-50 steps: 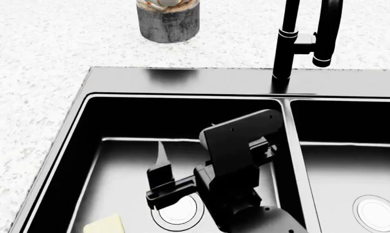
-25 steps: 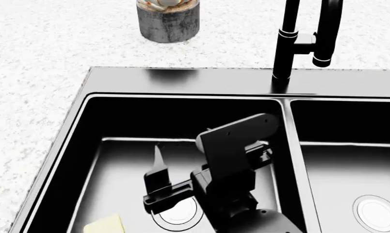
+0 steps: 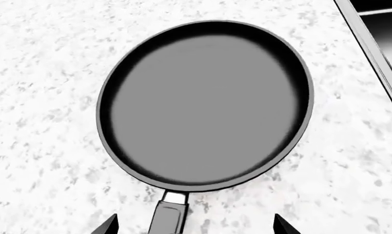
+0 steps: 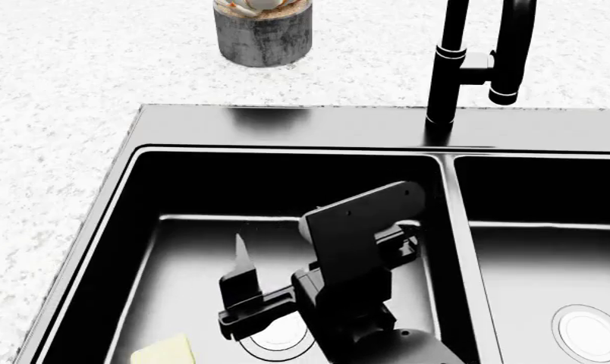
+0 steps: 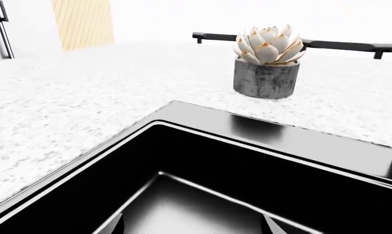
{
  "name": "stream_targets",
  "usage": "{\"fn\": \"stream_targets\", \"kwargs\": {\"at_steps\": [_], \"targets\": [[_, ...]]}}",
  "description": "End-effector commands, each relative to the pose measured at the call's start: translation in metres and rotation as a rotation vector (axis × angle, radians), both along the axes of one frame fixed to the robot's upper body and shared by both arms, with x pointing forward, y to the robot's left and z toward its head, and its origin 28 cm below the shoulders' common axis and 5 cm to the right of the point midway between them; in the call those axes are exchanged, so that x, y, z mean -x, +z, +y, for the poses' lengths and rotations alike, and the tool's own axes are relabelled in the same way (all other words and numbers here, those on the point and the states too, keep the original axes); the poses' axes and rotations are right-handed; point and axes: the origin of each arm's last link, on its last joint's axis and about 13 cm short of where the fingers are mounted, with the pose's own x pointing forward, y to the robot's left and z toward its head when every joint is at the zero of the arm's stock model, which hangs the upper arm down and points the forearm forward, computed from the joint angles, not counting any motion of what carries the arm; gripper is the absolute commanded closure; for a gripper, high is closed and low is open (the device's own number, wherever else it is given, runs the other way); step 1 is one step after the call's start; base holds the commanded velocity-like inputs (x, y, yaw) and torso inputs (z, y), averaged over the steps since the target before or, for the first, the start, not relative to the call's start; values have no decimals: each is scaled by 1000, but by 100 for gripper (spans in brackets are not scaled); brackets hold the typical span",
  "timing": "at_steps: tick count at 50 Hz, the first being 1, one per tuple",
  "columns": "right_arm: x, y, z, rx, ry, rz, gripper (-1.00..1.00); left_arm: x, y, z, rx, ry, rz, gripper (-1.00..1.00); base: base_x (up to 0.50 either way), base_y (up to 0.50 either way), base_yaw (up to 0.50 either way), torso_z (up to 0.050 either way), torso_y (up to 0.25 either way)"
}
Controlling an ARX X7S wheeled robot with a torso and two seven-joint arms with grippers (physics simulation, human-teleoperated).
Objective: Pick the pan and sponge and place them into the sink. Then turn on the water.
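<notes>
The pan (image 3: 205,105) lies flat on the speckled counter in the left wrist view, beside the sink's edge (image 3: 378,48). Its short handle (image 3: 170,217) points back between my left gripper's open fingertips. My left gripper (image 3: 194,228) is open, empty and just behind the pan. The sponge (image 4: 165,352) lies on the floor of the sink's left basin (image 4: 183,243), at its near left corner. My right gripper (image 4: 320,258) hangs open and empty inside that basin, over the drain (image 4: 280,334). The right wrist view shows its open fingertips (image 5: 114,226) above the basin floor. No water shows below the tap (image 4: 444,68).
A grey pot with a succulent (image 4: 262,32) stands on the counter behind the sink's left end; it also shows in the right wrist view (image 5: 266,73). The centre divider (image 4: 459,250) lies just right of my right arm. The right basin holds only its drain (image 4: 589,330).
My right gripper has drifted a little back and to the left inside the left basin, staying open. The sponge has not moved.
</notes>
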Motion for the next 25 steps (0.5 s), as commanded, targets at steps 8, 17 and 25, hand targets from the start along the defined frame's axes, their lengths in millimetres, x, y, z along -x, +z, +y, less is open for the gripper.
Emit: {"fn": "stream_targets", "kwargs": {"at_steps": [8, 17, 25], "targets": [[0, -2, 2, 3, 7, 9, -100, -18, -7, 18, -63, 22, 105, -100, 0, 0, 0, 0, 0], [0, -1, 1, 2, 8, 6, -100, -23, -12, 20, -62, 15, 125, -100, 0, 0, 0, 0, 0], [1, 0, 1, -1, 5, 3, -100, -26, -20, 13, -59, 1, 151, -100, 0, 0, 0, 0, 0]]}}
